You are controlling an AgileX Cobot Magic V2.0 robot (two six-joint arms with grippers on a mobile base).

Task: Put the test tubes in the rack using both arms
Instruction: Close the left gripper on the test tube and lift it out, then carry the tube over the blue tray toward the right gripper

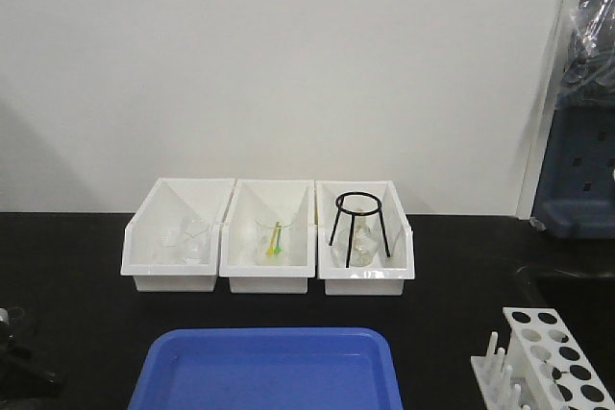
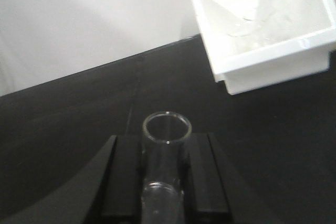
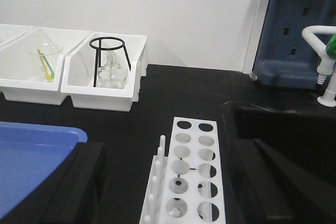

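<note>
Nearest the left wrist camera, one test tube (image 2: 167,129) is held upright between the black fingers (image 2: 126,177) of the left gripper (image 2: 165,140), which pinch it from both sides. Its open rim points up, over the black table (image 2: 79,119). Beyond it, at upper right, stands a white bin (image 2: 273,61) holding clear glassware too blurred to name. In the right wrist view the right gripper (image 3: 170,153) has its fingers spread wide. The white rack (image 3: 191,182) stands on the table between them, apart from both. Its round holes face upward in two rows, and a line of upright pegs (image 3: 155,177) runs along its left side. A blue tray (image 3: 31,150) lies near the rack on its left. Farther back, one bin holds a beaker (image 3: 44,56) with a yellow-green rod (image 3: 46,66) leaning inside, and the next bin to the right holds a black ring stand (image 3: 109,59) set over a flask (image 3: 111,77). The front view shows the tray at front centre, the rack at the front right corner, and three bins in a row behind them, before a white wall (image 1: 288,64). At far right stand a blue-grey container (image 3: 299,30) and a white tap (image 3: 328,61).
</note>
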